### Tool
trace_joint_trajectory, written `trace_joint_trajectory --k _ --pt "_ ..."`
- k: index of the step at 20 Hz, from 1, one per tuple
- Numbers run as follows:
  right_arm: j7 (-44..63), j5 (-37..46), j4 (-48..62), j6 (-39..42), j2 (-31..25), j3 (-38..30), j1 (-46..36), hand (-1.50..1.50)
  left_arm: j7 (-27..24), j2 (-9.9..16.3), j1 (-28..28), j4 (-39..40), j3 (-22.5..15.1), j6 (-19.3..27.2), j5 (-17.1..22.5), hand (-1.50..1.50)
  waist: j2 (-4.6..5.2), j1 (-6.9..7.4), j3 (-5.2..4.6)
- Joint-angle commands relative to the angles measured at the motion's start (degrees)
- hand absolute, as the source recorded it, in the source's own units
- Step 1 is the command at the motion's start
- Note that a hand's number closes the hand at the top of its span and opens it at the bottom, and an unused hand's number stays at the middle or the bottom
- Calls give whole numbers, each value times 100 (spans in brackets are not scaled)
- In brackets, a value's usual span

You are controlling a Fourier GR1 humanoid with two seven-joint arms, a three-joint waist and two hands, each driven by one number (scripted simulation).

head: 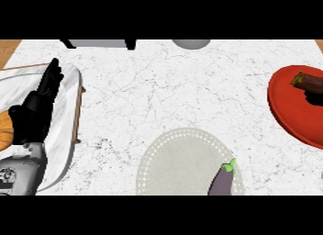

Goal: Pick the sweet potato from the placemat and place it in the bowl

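Head view: sweet potato (314,84) in red bowl (296,110) at right edge; left hand (34,108) fingers straight.

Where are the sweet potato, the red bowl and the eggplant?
sweet potato (312,83): head view, middle of its brown body.
red bowl (289,114): head view, bare inner wall.
eggplant (222,182): head view, purple body below the green stem.

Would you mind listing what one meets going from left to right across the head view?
Croissant → left hand over the white plate → round placemat → eggplant → red bowl holding the sweet potato.
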Motion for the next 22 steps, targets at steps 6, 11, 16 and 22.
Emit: trace_joint_trajectory --k 6,11,16,22 --pt "-1392 -856 2368 666 -69 -672 -968 -150 -250 -17 -152 307 79 -103 69 0 73 106 13" --pt "-2457 -1283 2908 1071 -332 -1081 -1184 -150 -16 -268 -191 68 -242 175 -300 0 46 62 15" --pt "-2832 -1664 3245 1208 -679 -1494 -1330 -150 96 13 -355 207 212 -84 42 0 19 -17 3" --pt "-2915 -2158 3523 2287 -1271 -1836 -994 -150 -178 29 7 176 258 -131 20 0 -13 -81 -3"
